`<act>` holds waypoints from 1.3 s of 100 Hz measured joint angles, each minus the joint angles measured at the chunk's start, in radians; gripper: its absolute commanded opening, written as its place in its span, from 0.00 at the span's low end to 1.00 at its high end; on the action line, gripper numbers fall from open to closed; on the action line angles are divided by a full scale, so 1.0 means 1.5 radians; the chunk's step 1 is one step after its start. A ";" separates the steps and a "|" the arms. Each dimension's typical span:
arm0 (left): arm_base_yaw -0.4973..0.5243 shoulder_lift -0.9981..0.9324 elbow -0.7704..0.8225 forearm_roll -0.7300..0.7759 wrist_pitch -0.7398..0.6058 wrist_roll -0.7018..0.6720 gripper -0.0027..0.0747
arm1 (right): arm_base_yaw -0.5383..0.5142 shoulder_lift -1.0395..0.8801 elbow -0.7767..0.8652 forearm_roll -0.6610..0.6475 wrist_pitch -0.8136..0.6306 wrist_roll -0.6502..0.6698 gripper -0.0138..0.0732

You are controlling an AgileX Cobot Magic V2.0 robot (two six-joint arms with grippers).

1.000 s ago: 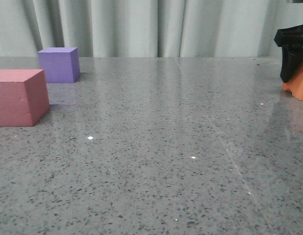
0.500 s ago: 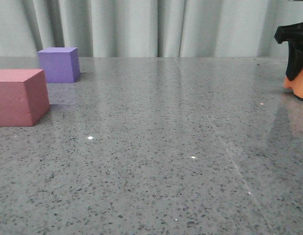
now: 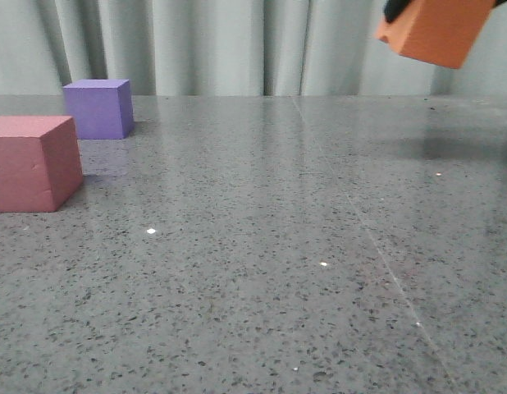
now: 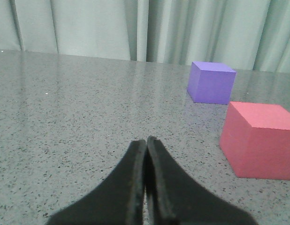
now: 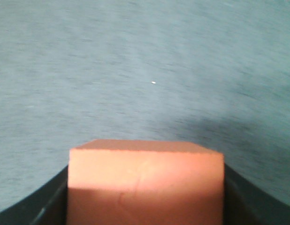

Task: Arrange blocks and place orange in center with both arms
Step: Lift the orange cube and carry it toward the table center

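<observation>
**Orange cube lifted clear of the table at the far right**

Since the earlier frames, the orange cube has left the tabletop: it sat at the right edge of the front view with dark fingers around it, and it now hangs high at the upper right, tilted, with only a sliver of the black right gripper showing at its upper-left corner. The purple cube and the pink-red cube have not shifted.

In the right wrist view the orange cube fills the space between the right gripper's dark jaws, which press against both of its sides, so the gripper is closed on it. The grey speckled tabletop below is blurred, which suggests the arm is in motion.

The relation that matters next: the gap between the purple and pink-red cubes lies far to the left of the carried cube and well below it, near the table's left side. That gap looks narrow in the front view, the two cubes standing one behind the other, near each other.

The left gripper is the nearer of the two to that spot. It hovers low over the table with its pointed fingers pressed together, holding nothing, with the purple cube and the pink-red cube ahead of it and off to one side.
</observation>
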 measured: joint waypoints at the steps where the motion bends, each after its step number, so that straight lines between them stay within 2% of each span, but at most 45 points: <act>1: 0.000 0.000 0.000 0.000 0.000 0.000 0.01 | 0.004 0.000 -0.002 0.002 0.000 0.001 0.43; 20: 0.000 0.000 0.000 0.000 0.000 0.000 0.01 | 0.082 0.026 -0.053 0.004 -0.004 0.046 0.43; 33: 0.000 0.000 0.000 0.000 0.000 0.000 0.01 | 0.129 0.072 -0.090 -0.027 0.000 0.092 0.43; 66: 0.000 0.000 0.000 0.000 0.000 0.000 0.01 | 0.261 0.189 -0.198 -0.281 0.072 0.365 0.43; 76: 0.000 0.000 0.000 0.000 0.000 0.000 0.01 | 0.292 0.225 -0.236 -0.330 0.103 0.426 0.43; 102: 0.000 0.000 0.000 0.000 0.000 0.000 0.01 | 0.307 0.307 -0.323 -0.355 0.149 0.461 0.43; 130: 0.000 0.000 0.000 0.000 0.000 0.000 0.01 | 0.307 0.336 -0.330 -0.355 0.158 0.464 0.43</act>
